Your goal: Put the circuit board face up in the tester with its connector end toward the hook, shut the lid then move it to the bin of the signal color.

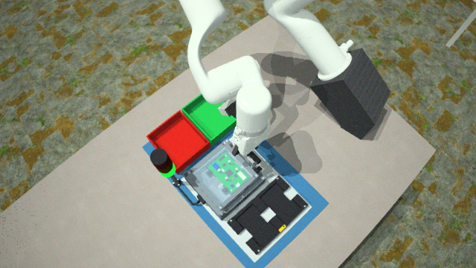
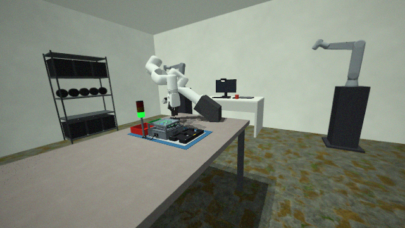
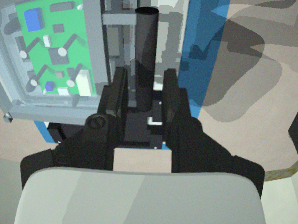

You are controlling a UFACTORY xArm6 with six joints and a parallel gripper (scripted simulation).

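Green rectangular circuit board (image 1: 227, 172) sits inside the grey box tester (image 1: 193, 179), under the shut see-through lid (image 1: 202, 169); white connector end (image 1: 242, 176) points toward the black two-pocket tray (image 1: 268, 215). Both tray pockets look vacant. Signal tower (image 1: 162, 162) beside the tester shows green.

Gripper (image 3: 143, 99) hangs over the tester's edge on the hook side, above the black cylindrical handle (image 3: 145, 36). Fingers are partly closed with a narrow gap and nothing between them, as the wrist view shows.

Judgement: the test is done and reads pass. The next step is to press the small black tab by the latch hook to release the lid. I can't pick the tab out cleanly in these views.

Handling guess for the board:
- It looks thin, light and stiff.
- The top face carries components and the connector, so it's fragile there. Don't pinch it on the parts.
- Grip across the long edges near the middle.
- Lift it straight up off the pins before moving sideways, or it will bind.
- The edges are likely slick, so use a modest but firm grip.

Count:
- 1 board
- 1 tester
- 1 tray with 2 pockets
- 1 tower
- 2 bins: red open square bin (image 1: 178, 141) and green open square bin (image 1: 207, 118), side by side on the table (image 1: 111, 208)

The board goes in the green bin.
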